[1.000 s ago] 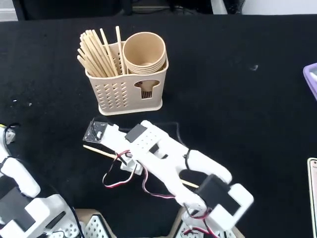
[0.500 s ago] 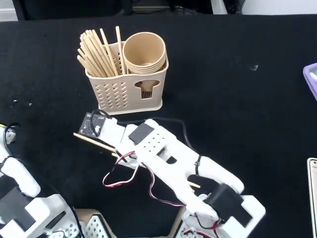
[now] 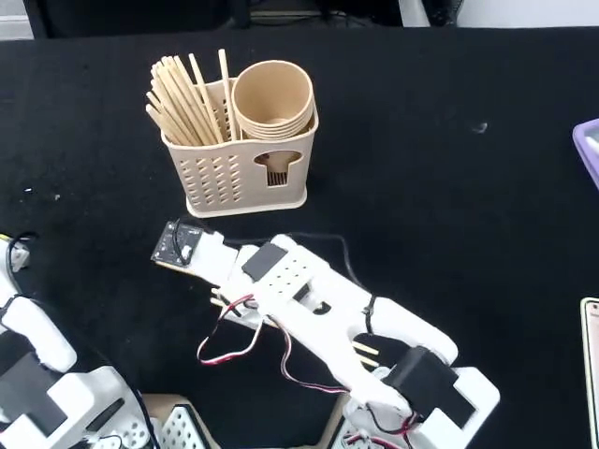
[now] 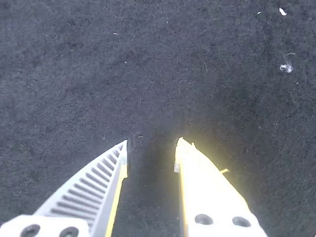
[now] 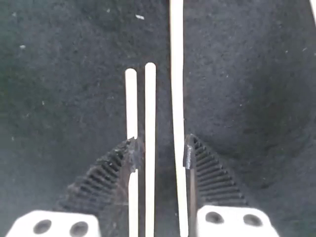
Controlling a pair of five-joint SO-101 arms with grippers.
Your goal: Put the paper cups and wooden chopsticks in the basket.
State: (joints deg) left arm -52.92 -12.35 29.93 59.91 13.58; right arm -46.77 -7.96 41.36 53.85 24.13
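Right gripper [image 5: 160, 143]: jaws apart, low over table [image 3: 449, 206], in front of basket [image 3: 239, 178]. Grips nothing.
Three loose chopsticks [image 5: 149, 123] lie parallel on table under right arm. Middle and longest sticks run between jaws, longest close against one finger. Third stick lies at the other finger's tip.
Left gripper [image 4: 152, 143]: jaws apart, nothing between them, above bare table.
Basket upright. Bundled chopsticks [image 3: 182, 98] stand in one compartment, stacked paper cups [image 3: 272, 98] in the other.
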